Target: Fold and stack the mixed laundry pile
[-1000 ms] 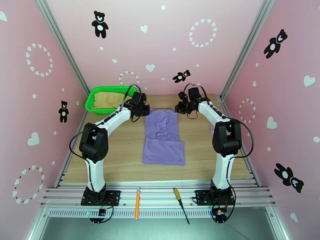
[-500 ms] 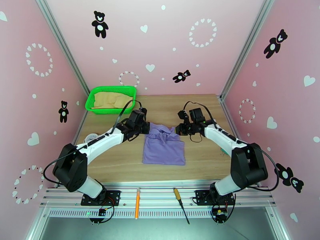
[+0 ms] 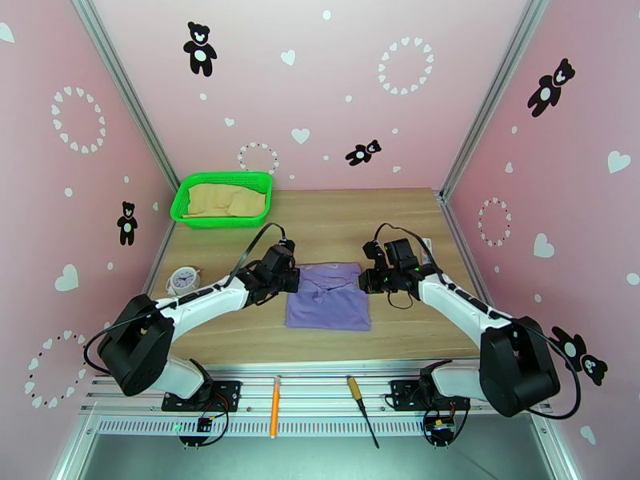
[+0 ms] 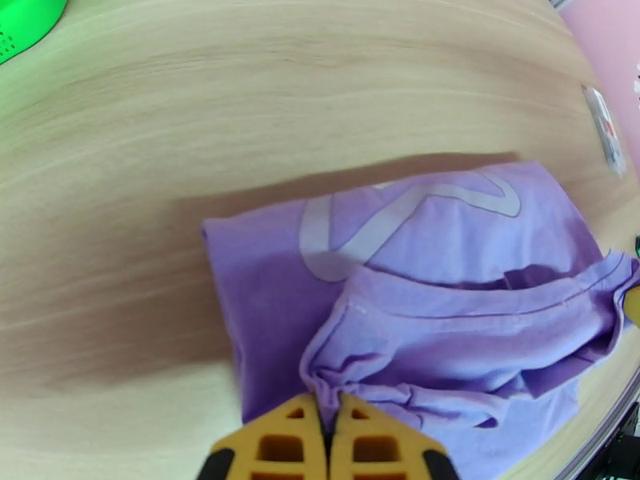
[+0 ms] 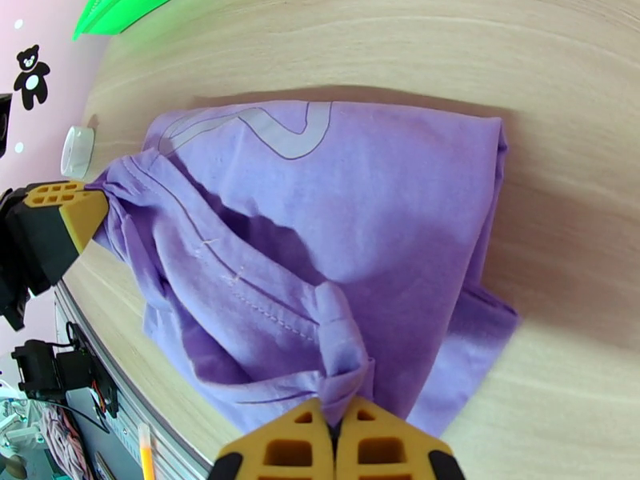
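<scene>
The lavender-purple shirt (image 3: 329, 304) lies on the table's middle, its far part doubled over toward the near edge. My left gripper (image 3: 295, 279) is shut on the shirt's left folded corner, and my right gripper (image 3: 367, 280) is shut on its right corner. In the left wrist view the yellow fingers (image 4: 282, 442) pinch a bunched hem of the shirt (image 4: 432, 266), whose pale print (image 4: 400, 214) faces up. The right wrist view has its fingers (image 5: 376, 446) pinching the shirt (image 5: 352, 202) likewise. The tan-beige garment (image 3: 226, 202) lies in the green basket (image 3: 182, 203).
A small white alarm clock (image 3: 184, 279) stands left of the shirt, under the left arm. An orange pen (image 3: 274, 406) and a screwdriver (image 3: 360, 408) lie on the metal rail at the near edge. Bare wood surrounds the shirt.
Both grippers have drawn the shirt's far edge toward the near side, folding it over itself. The arms have stretched lower and come nearer.
</scene>
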Controlling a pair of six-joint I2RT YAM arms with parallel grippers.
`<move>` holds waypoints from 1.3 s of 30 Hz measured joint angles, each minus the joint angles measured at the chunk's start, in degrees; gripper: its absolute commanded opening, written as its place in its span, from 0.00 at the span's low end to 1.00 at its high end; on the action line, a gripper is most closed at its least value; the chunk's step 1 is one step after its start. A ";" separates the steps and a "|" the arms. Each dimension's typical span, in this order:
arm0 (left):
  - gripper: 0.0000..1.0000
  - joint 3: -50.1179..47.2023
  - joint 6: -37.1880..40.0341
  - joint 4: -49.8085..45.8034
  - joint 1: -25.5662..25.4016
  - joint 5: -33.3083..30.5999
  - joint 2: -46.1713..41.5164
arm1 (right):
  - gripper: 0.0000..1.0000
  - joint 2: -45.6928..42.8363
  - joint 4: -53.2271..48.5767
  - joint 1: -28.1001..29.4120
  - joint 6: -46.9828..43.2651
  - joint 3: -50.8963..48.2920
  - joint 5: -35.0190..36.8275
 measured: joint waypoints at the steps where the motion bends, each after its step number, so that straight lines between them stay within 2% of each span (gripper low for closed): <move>1: 0.00 -0.20 -0.28 0.22 -0.90 -0.66 -0.33 | 0.00 -0.70 0.00 0.20 0.07 -0.55 0.07; 6: 0.00 -1.33 -1.79 0.85 -3.48 -3.32 -1.11 | 0.00 -2.19 0.26 1.40 0.52 -3.13 0.28; 7: 0.10 -1.97 -2.05 1.49 -3.65 -3.93 -1.22 | 0.01 -2.19 0.26 1.73 0.70 -3.67 0.42; 9: 0.39 -3.61 -2.67 1.70 -3.78 -5.14 -1.77 | 0.11 -2.19 0.22 2.47 1.14 -4.72 0.74; 10: 0.47 -4.74 -2.95 1.66 -3.91 -5.75 -2.23 | 0.16 -2.16 0.17 2.93 1.51 -5.16 1.01; 14: 0.75 -9.07 -4.61 1.01 -4.20 -7.91 -5.55 | 0.38 -2.14 -0.37 4.48 2.64 -6.47 1.88; 16: 0.85 -10.78 -5.11 0.11 -4.31 -9.14 -7.93 | 0.42 -2.14 -0.96 4.68 2.97 -6.73 2.49; 18: 0.91 -11.74 -5.99 -0.83 -4.35 -10.29 -10.19 | 0.44 -2.14 -1.38 4.66 3.06 -6.73 3.19; 23: 0.93 -11.30 -5.97 -3.52 -4.35 -13.33 -14.34 | 0.44 -0.96 -4.20 4.66 2.51 -4.59 5.55; 26: 0.89 -9.11 -5.40 -4.87 -4.17 -14.16 -13.66 | 0.43 1.01 -5.77 4.66 1.38 -0.76 6.75; 31: 0.77 -3.13 -3.50 -4.50 -2.75 -13.00 -7.63 | 0.43 5.09 -6.69 4.66 -0.61 5.95 7.32; 36: 0.73 0.68 -2.12 -2.67 -2.23 -9.44 -0.70 | 0.43 9.11 -6.88 4.66 -1.29 8.15 7.15; 39: 0.70 1.14 -1.46 -1.81 -2.23 -6.71 1.99 | 0.36 9.81 -6.99 4.66 -1.09 7.82 6.78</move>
